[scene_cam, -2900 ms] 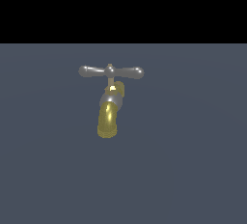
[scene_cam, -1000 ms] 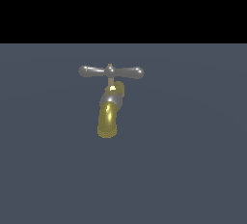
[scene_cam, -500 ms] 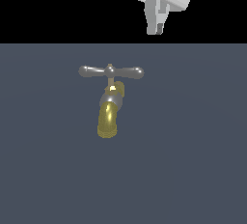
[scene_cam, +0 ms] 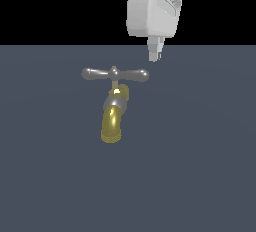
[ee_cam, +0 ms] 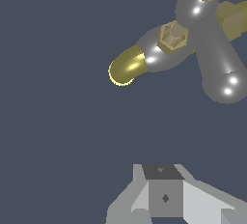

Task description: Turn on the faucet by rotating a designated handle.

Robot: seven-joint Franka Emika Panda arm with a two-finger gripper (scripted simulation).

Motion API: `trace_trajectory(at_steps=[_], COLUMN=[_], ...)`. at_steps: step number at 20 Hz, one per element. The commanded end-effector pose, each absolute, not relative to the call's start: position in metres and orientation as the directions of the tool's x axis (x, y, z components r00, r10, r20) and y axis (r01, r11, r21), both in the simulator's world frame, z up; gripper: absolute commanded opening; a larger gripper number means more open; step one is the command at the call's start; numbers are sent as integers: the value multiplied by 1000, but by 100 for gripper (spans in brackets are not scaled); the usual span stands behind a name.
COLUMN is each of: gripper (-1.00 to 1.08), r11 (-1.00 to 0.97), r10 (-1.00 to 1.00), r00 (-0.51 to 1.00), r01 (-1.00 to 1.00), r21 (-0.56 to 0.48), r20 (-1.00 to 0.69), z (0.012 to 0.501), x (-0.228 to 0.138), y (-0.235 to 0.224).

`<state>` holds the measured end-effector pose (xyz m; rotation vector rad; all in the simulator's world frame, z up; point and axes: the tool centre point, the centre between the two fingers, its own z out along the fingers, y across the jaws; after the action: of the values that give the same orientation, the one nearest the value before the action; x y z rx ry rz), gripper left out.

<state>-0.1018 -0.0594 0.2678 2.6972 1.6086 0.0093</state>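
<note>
Overhead, gripper, fingers pressed together, clear of the handle end, open floor around.

Dim, even render; sharp focus, small glints on handle.

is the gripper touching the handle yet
No, in the exterior view the gripper hangs above the exterior view's right end of the handle, with a clear gap between them.
</note>
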Motion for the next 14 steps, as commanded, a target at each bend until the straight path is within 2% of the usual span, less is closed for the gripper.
trace_trajectory(at_steps=[1, 14], gripper=[-100, -100], r11=[-425, -205], r10=[905, 979], r00=[425, 205], r01=[905, 979], r21=[5, 2], r20=[3, 0], z=[256, 208], x=[-93, -56], y=[-58, -47])
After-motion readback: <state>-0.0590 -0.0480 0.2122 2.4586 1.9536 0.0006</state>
